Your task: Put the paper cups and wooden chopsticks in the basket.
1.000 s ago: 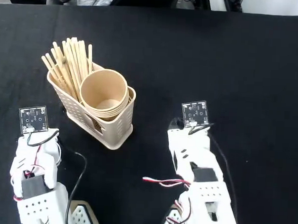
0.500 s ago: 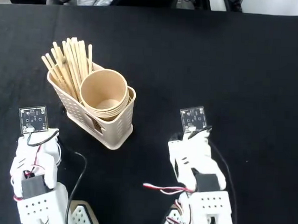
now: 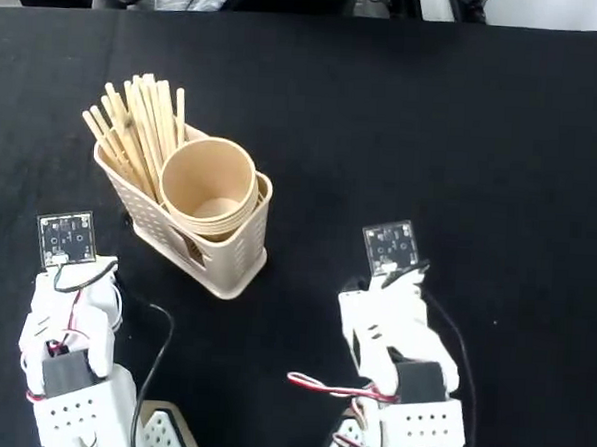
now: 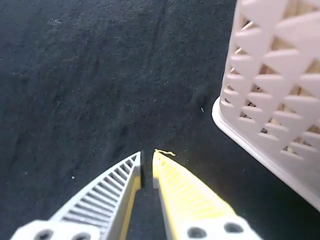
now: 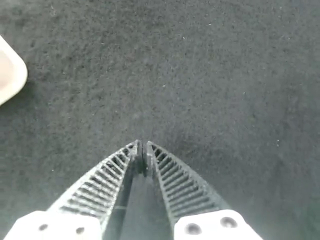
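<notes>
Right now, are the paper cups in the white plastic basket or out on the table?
In. The stacked tan paper cups stand upright inside the white perforated plastic basket, beside the bundle of wooden chopsticks.

Light: even and diffuse, from above, moderately bright. Table cloth [image 3: 464, 122]: black, matte, no glare; cast shadows hardly separable from it. Basket [image 3: 231, 260]: pale wall brightly lit, its lattice openings dark in the left wrist view [image 4: 270, 75]; its corner nearly washed out in the right wrist view [image 5: 7, 75]. Paper cups [image 3: 208, 184]: inside lit to the bottom, soft shade down one wall. Chopsticks [image 3: 144, 115]: evenly lit, thin dark gaps between them. Arms [image 3: 402, 359]: white shells the brightest surfaces, no hard highlights. Left gripper [image 4: 147, 155] and right gripper [image 5: 141, 147]: ribs lit from above, shaded grooves between.
</notes>
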You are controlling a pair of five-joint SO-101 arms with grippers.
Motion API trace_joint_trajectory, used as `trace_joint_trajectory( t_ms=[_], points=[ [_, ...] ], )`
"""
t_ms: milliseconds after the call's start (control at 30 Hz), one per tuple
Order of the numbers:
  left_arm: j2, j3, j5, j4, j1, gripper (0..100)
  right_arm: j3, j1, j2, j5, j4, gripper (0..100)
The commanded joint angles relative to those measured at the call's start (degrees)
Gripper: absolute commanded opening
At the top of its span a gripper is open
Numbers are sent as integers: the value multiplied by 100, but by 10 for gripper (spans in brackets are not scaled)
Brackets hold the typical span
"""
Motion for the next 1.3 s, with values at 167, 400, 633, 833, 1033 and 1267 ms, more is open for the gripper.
trace_joint_trajectory(
  t_ms=[167,400,633,833,1033,1267],
  points=[
    [-53,101,9,35,-48,55,-22,897,-321,26,141,13],
    [-53,101,9,35,-40,55,-22,914,-321,-9,149,13],
    [-53,101,9,35,-40,55,-22,941,-295,9,149,13],
    [-53,101,9,35,-40,55,-22,941,-295,9,149,13],
    [-53,101,9,35,-40,55,-22,949,-295,9,149,13],
    [-53,101,9,35,-40,55,-22,949,-295,9,149,13]
  ],
)
